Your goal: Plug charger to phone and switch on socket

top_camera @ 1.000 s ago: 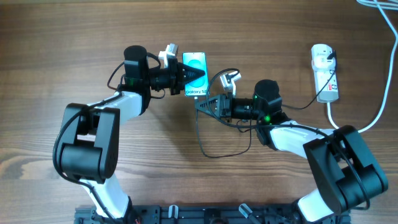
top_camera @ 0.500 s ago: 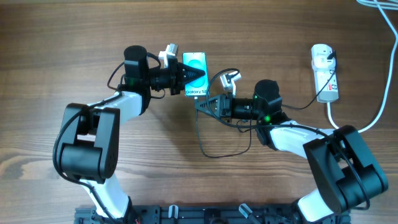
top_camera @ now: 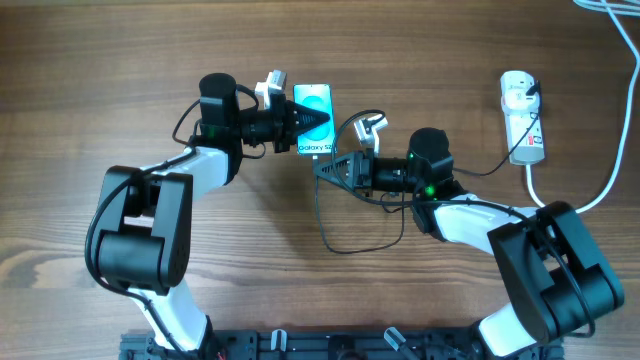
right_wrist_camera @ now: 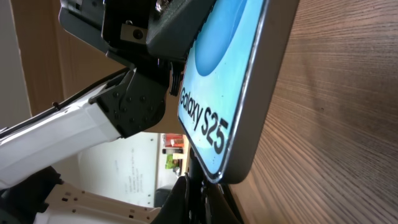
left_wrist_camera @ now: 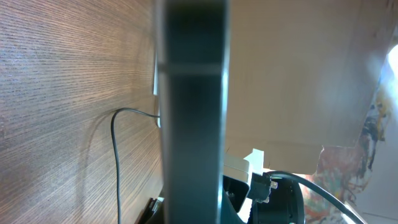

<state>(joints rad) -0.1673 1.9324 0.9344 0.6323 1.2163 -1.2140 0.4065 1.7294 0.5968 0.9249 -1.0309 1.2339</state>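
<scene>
We see the left gripper clamped on the phone. The right gripper pinches the charger tip at the phone's Galaxy end.

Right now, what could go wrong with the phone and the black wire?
1. The right gripper is at the "Galaxy" end of the phone, but the tip of the charger is hidden. It might miss the port and shove the phone.
2. The left gripper sits over the screen, so a hard push might slide the phone out.
3. The charger's cable loops beside the right arm and could snag.
</scene>
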